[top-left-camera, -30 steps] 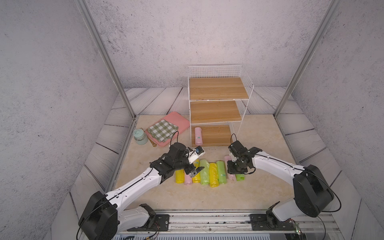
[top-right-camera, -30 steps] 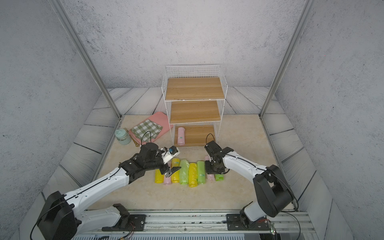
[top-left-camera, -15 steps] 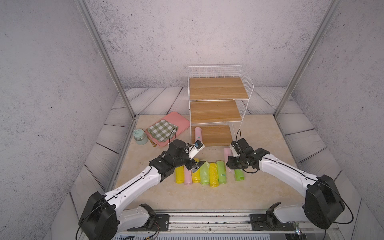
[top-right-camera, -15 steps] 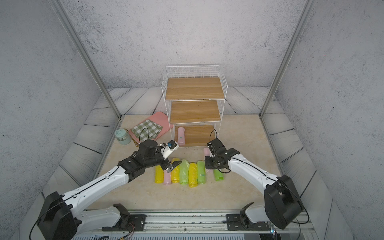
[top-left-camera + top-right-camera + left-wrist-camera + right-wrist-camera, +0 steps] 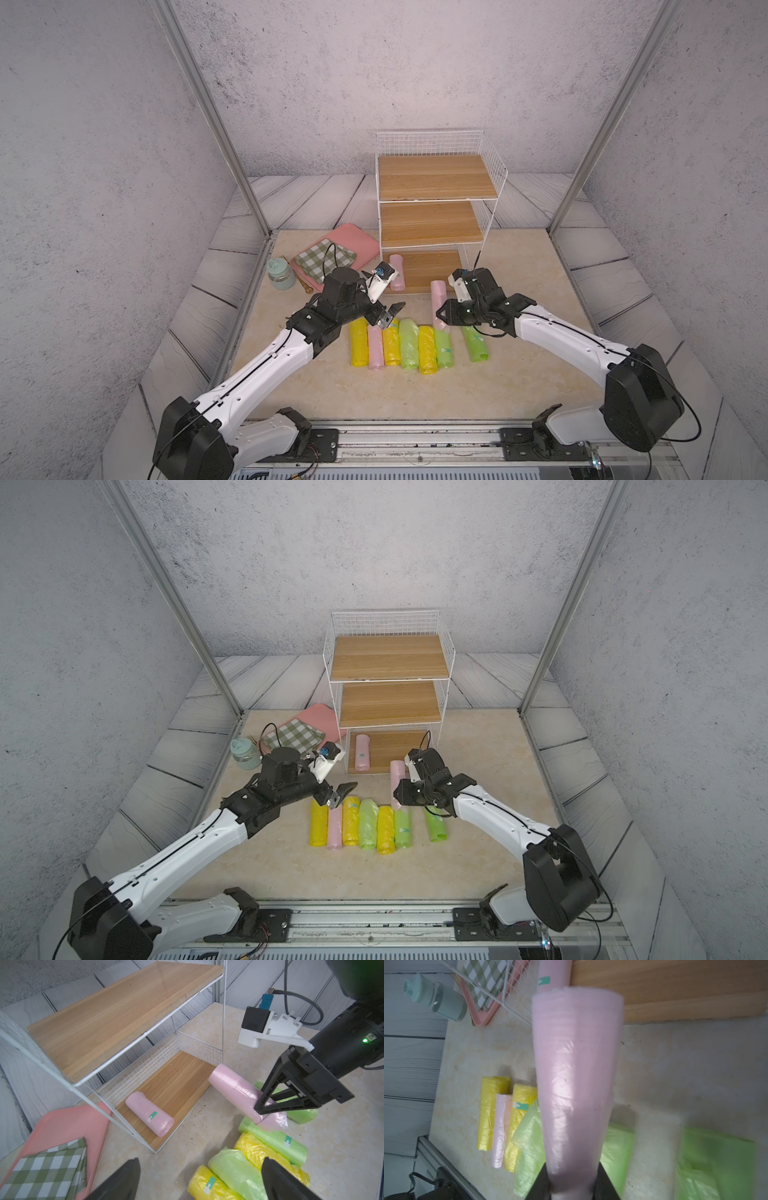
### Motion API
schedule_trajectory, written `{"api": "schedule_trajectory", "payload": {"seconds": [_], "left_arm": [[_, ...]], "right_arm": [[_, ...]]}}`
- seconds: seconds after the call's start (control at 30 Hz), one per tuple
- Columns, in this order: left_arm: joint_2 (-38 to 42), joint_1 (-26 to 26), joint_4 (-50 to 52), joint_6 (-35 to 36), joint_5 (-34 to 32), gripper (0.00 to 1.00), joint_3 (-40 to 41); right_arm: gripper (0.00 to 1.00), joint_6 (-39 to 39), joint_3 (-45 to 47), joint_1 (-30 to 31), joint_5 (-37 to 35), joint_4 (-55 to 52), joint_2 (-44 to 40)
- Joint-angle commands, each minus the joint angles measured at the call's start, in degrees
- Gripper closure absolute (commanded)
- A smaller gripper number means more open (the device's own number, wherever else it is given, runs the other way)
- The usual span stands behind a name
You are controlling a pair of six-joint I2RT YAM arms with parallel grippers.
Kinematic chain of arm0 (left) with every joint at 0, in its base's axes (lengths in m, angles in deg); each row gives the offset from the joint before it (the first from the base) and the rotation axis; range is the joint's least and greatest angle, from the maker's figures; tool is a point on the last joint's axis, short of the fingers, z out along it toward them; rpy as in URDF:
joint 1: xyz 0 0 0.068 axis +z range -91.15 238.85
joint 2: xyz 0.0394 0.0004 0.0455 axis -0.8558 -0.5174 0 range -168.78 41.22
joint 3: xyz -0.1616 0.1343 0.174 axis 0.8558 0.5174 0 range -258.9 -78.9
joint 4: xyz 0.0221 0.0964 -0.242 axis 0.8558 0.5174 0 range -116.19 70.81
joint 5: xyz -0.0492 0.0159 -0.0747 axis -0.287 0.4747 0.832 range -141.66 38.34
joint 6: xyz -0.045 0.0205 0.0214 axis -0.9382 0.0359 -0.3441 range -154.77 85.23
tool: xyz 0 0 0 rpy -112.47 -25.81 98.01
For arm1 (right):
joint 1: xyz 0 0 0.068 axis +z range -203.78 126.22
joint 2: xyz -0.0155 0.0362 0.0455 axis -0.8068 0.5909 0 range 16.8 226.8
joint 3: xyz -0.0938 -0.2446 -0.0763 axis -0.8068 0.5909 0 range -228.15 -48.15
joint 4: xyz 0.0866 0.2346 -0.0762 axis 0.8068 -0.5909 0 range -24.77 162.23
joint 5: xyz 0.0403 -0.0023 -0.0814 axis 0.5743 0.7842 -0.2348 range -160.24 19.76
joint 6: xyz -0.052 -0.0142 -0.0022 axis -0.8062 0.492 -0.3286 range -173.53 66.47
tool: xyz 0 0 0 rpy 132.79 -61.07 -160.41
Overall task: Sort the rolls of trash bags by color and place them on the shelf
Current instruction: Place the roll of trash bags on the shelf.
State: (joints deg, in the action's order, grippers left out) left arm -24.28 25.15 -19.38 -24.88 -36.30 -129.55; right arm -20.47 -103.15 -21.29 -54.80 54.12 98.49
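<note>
One roll of nine was sorted: a pale pink roll [image 5: 397, 272] lay on the bottom board of the shelf [image 5: 432, 176], at the side nearest the pink tray [image 5: 357, 239], label up, its long axis running from the shelf's front to its back. The middle and top boards were bare. A second pink roll [image 5: 437, 297] was in the right hand [image 5: 444, 319], whose jaws were clamped tight on the end farthest from the shelf, where loose film sagged. The roll seemed lifted off the table [image 5: 374, 395], its long axis aimed at the shelf and its free end leading, just short of the bottom board's front edge and nearer the side away from the first roll. By my reading this was a carry toward that board, which would make pink two of three. Seven rolls waited in front of the shelf. The yellow rolls [image 5: 358, 345], the third pink roll [image 5: 375, 347] and two light green rolls [image 5: 408, 345] lay side by side, all pointing at the shelf. A lone green roll [image 5: 475, 345] lay apart from them, slightly slanted. The left hand [image 5: 390, 316] hung spread wide and empty above the shelf-side ends of that row.
</note>
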Motion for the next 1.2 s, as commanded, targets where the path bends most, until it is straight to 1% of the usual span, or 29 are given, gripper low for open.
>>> {"api": "schedule_trajectory", "payload": {"seconds": [0.0, 0.1, 0.33, 0.47, 0.57, 0.77, 0.87, 0.97, 1.17], "left_arm": [[0.53, 1.55, 0.96, -2.58, -1.03, 0.03, -2.12], [0.71, 2.22, 1.02, -3.0, -1.9, 0.03, -2.22], [0.37, 2.92, 0.25, -3.81, -5.76, 0.03, -1.53], [-0.29, 3.46, 0.26, -4.42, -6.65, 0.03, -1.58], [-1.12, 4.05, -0.11, -5.3, -8.53, 0.03, -1.54], [-3.11, 4.91, -0.33, -5.98, -9.11, 0.03, -1.3], [-4.64, 4.97, 0.29, -5.71, -7.36, 0.03, -1.32], [-6.31, 5.06, 1.12, -6.13, -8.85, 0.03, -1.72], [-8.02, 5.48, 1.99, -6.77, -11.07, 0.03, -2.49]], "right_arm": [[1.0, 3.28, -1.95, -0.76, 3.89, 8.72, 3.14], [1.0, 5.4, -2.73, -1.61, 5.45, 13.12, 5.71], [1.0, 9.83, -3.36, -3.3, 6.52, 22.02, 10.89], [1.0, 12.29, -4.28, -4.59, 8.13, 26.92, 14.62], [1.0, 14.49, -5.42, -5.57, 9.22, 30.53, 17.92], [1.0, 14.63, -9.76, -6.56, 8.76, 31.63, 23.38], [1.0, 13.63, -12.3, -6.67, 8.7, 30.91, 25.92], [1.0, 13.27, -15.04, -6.83, 8.96, 28.96, 28.47], [1.0, 13.66, -17.73, -7.28, 10.36, 29.1, 32.72]]}}
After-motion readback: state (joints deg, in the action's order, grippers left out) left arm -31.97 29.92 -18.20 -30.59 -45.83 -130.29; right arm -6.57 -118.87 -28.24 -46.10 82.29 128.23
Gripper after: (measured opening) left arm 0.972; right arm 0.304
